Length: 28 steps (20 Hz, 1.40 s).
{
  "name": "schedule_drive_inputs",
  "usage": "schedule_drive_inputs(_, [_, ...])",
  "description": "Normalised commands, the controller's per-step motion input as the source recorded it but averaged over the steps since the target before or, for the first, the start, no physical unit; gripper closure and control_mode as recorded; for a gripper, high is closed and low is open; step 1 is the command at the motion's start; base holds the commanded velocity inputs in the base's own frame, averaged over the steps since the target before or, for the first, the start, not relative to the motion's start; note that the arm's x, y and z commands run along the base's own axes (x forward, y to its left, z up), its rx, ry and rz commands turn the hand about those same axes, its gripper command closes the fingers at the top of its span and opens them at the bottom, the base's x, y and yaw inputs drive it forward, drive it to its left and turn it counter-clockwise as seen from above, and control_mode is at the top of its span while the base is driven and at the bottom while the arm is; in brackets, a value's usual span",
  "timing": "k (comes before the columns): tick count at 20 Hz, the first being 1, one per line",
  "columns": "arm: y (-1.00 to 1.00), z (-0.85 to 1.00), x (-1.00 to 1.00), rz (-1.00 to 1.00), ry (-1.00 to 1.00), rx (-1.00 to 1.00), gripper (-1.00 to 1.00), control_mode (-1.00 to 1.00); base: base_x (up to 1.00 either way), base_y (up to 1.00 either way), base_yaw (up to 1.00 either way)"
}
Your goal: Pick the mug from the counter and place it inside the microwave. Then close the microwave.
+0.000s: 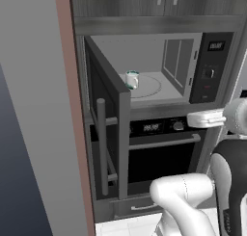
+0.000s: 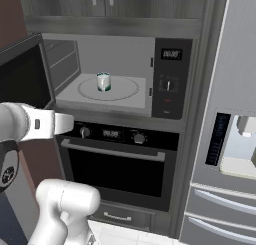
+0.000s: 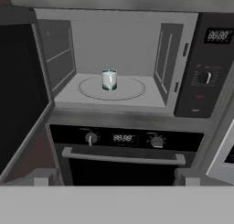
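The mug point(image 3: 109, 79), pale with a teal rim, stands upright on the round turntable point(image 3: 130, 90) inside the microwave point(image 3: 114, 40); it is also visible from the base cameras point(image 1: 131, 79) point(image 2: 103, 81). The microwave door point(image 1: 108, 134) hangs wide open to the left, and its vertical bar handle point(image 1: 101, 148) faces outward. My gripper point(image 3: 114, 179) is open and empty, held back in front of the oven, below and well short of the mug. The hand point(image 1: 205, 118) point(image 2: 50, 124) is level, pointing at the appliances. The counter is out of view.
Under the microwave sits an oven point(image 2: 117, 164) with knobs and a horizontal handle point(image 3: 123, 157). The microwave's control panel point(image 2: 170, 79) is on its right. A steel fridge point(image 2: 225, 139) stands further right. Dark cabinets point(image 2: 115, 1) hang above, and a tall panel point(image 1: 38, 110) rises beside the open door.
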Motion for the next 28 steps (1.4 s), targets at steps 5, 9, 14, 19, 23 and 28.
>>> schedule_drive_inputs(5, [0.26,0.0,-0.38,0.0,-0.29,-0.01,-1.0,-1.0,0.0,0.0,0.0])
schedule_drive_inputs(9, [0.22,0.03,-0.45,-0.02,-0.34,-0.03,-1.0,-1.0,0.0,0.0,0.0])
schedule_drive_inputs(14, [0.09,0.04,-0.51,-0.04,-0.31,-0.01,-1.0,-1.0,0.0,0.0,0.0])
schedule_drive_inputs(19, [0.02,0.05,-0.47,-0.03,-0.28,0.0,-1.0,-1.0,0.0,0.0,0.0])
schedule_drive_inputs(23, [0.24,0.01,-0.5,-0.01,-0.27,0.0,-1.0,-1.0,0.0,0.0,0.0])
schedule_drive_inputs(28, [0.44,0.0,-0.52,0.0,-0.25,0.0,-1.0,-1.0,0.0,0.0,0.0])
